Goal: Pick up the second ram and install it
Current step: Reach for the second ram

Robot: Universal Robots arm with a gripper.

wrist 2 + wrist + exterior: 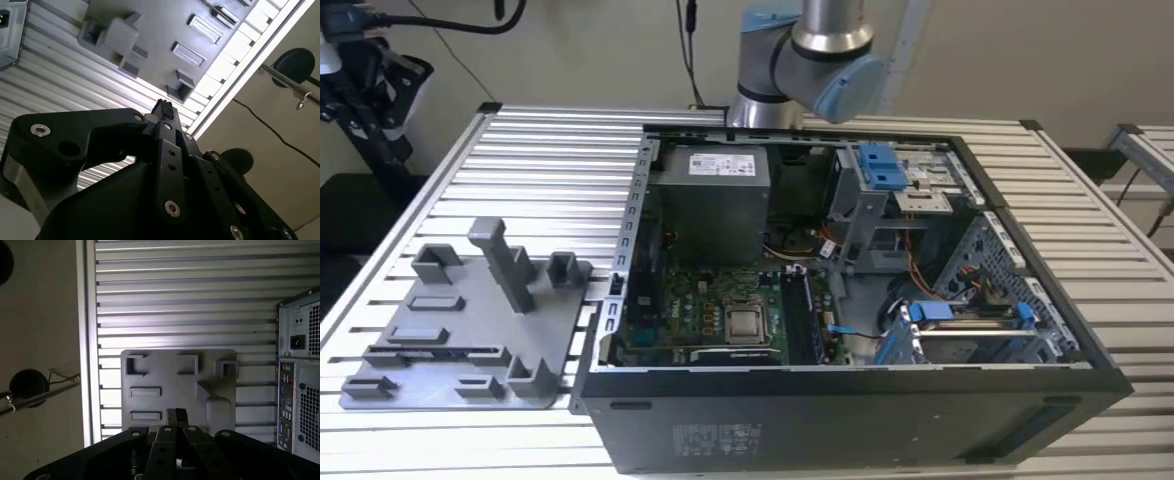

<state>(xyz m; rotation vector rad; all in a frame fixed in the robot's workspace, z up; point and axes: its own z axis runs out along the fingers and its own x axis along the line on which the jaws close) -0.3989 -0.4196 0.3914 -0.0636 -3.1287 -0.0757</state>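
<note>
You are seeing the gripper [176, 416] in the first wrist view with its jaws drawn together and nothing showing between them. It is pointing toward the grey tray [170, 375] on the slatted table [175, 290]. In the exterior view, the second ram [438, 353] is lying as a long dark strip in a tray slot at the lower left of the frame, beside the open computer case [854, 420]. The arm [827, 80] is standing at top centre.

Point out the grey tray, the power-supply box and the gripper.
grey tray [464, 325], exterior view, bare flat base.
power-supply box [710, 215], exterior view, grey side panel.
gripper [176, 415], first wrist view, midway between its fingertips.
</note>
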